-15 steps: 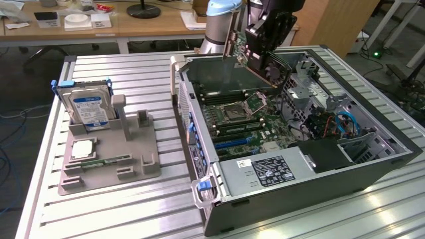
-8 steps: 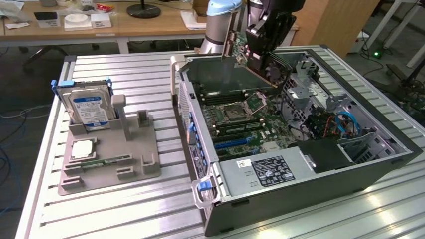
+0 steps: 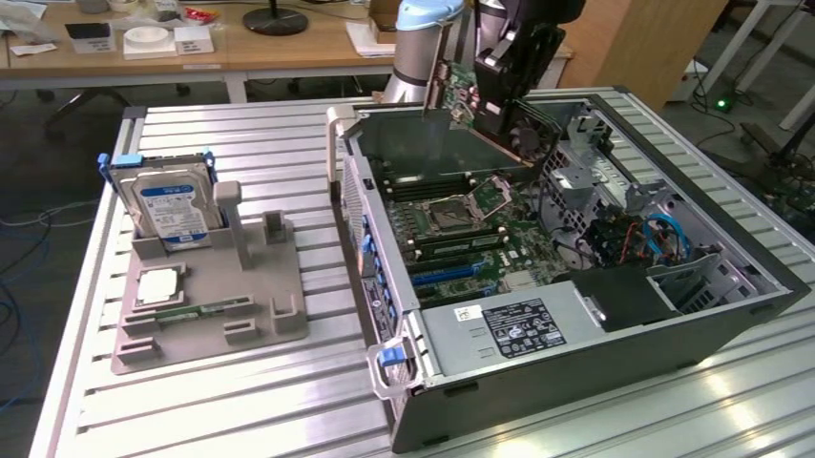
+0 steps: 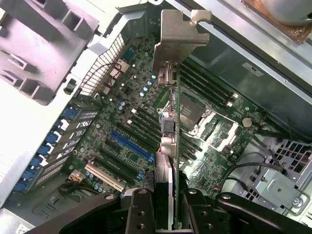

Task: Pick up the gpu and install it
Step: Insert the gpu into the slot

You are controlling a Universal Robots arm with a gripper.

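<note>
Standing edge-on, the gpu (image 4: 168, 141) sits clamped between the fingers (image 4: 141, 214).

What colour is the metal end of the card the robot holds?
Silver-grey; the gpu's end bracket shows best in the wrist view.

A robotics lab: an open computer case (image 3: 560, 382) lies on a ribbed aluminium bench (image 3: 229, 405), with a robot arm (image 3: 418, 43) and cluttered wooden desks (image 3: 274, 52) behind it.
</note>
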